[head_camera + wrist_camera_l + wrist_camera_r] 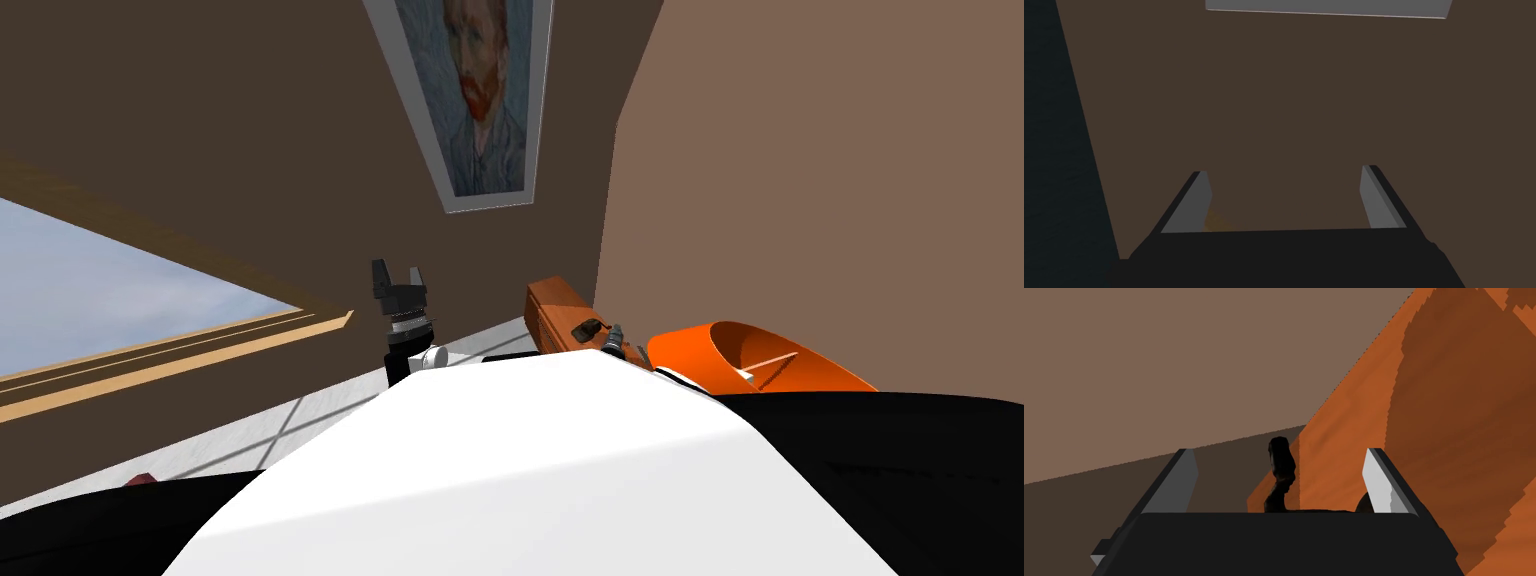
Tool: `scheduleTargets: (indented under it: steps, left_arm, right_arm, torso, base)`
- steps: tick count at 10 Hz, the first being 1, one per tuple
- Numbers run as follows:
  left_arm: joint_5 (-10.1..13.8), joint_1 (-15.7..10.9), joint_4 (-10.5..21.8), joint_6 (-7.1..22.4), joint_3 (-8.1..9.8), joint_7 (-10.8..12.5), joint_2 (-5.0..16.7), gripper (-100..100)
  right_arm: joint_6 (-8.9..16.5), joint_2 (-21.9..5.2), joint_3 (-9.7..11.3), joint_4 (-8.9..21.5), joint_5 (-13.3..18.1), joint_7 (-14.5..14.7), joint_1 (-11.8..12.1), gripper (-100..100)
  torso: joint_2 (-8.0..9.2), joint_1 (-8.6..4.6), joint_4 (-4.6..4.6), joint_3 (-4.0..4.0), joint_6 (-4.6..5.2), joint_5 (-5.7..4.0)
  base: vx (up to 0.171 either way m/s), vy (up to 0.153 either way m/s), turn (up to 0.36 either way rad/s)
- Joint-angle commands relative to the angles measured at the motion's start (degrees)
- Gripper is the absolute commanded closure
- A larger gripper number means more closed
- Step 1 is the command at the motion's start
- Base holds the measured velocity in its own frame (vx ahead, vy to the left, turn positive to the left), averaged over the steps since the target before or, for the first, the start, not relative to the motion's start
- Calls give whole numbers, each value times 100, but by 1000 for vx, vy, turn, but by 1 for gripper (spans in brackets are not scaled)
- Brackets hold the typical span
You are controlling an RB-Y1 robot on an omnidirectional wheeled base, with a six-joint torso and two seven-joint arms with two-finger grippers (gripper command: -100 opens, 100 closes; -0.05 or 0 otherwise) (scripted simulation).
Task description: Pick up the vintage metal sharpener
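Evidently the sharpener (1281,475), dark and upright, sits centred between the wide-spread fingers of my right tool (1280,455), close in.

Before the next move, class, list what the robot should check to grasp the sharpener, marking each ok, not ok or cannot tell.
1. Right jaws open: ok.
2. Dark sharpener centred between them: ok.
3. Sharpener gripped: not ok, jaws stand apart from it.
4. Jaws deep enough around its base: cannot tell, base hidden.
5. Left jaws open and empty, facing the brown wall: ok.
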Motion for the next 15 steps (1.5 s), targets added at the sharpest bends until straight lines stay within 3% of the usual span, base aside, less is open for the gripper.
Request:
scheduleTargets:
  steps: [1, 2, 3, 4, 5, 7, 9, 11, 12, 14, 15]
  left_arm:
    - [0, 0, 0, 0, 0, 0, 0, 0]
    - [0, 0, 0, 0, 0, 0, 0, 0]
    - [0, 0, 0, 0, 0, 0, 0, 0]
    - [0, 0, 0, 0, 0, 0, 0, 0]
    - [0, 0, 0, 0, 0, 0, 0, 0]
    - [0, -2, 0, 0, 0, 0, 0, 0]
    - [0, -1, 0, 0, 1, 0, 0, 0]
    - [0, -1, 0, 0, 0, 0, 0, 0]
    - [0, -2, 0, 0, 0, 0, 0, 0]
    - [0, -1, 0, 0, 0, 0, 0, 0]
    - [0, -2, 0, 0, 0, 0, 0, 0]
  right_arm:
    - [106, 7, 89, 162, 114, 89, 8, -100]
    - [129, 43, 134, 226, 157, 110, 13, -100]
    - [107, 5, 84, 100, 103, 137, 49, -100]
    - [113, 8, 89, 107, 108, 148, 48, 0]
    - [132, 59, -115, 4, 53, 297, 132, -100]
    - [171, 161, -482, -201, -56, 596, 301, -100]
    - [171, 161, -521, -201, -56, 596, 301, -100]
    - [210, 264, -910, -405, -166, 895, 470, -100]
    - [210, 264, -927, -405, -166, 895, 470, -100]
    - [249, 366, -1288, -609, -275, 1179, 639, -100]
    - [249, 366, -1333, -609, -275, 1194, 639, -100]
  torso:
    - [0, 0, 0, 0, 0, 0]
    - [-1, 2, 0, -1, 0, 0]
    - [-3, 7, -1, -2, 0, 1]
    - [6, 8, 1, 3, 1, 2]
    - [15, 8, 3, 8, 1, 2]
    - [42, -10, 9, 24, -4, -2]
    - [45, -23, 10, 26, 2, -7]
    - [26, -10, 7, 15, -4, -4]
    - [32, -17, 8, 18, -5, -6]
    - [37, -16, 9, 21, -3, -5]
    - [45, -18, 10, 26, -3, -6]
  base:
    - [60, -14, 104]
    - [63, -1, 87]
    - [29, 1, 14]
    - [5, 0, -2]
    - [-26, -31, 215]
    - [-90, -66, 367]
    - [-46, -45, 5]
    - [-41, -36, 262]
    - [-58, -47, 148]
    - [-78, -41, 257]
    - [-69, -39, 110]
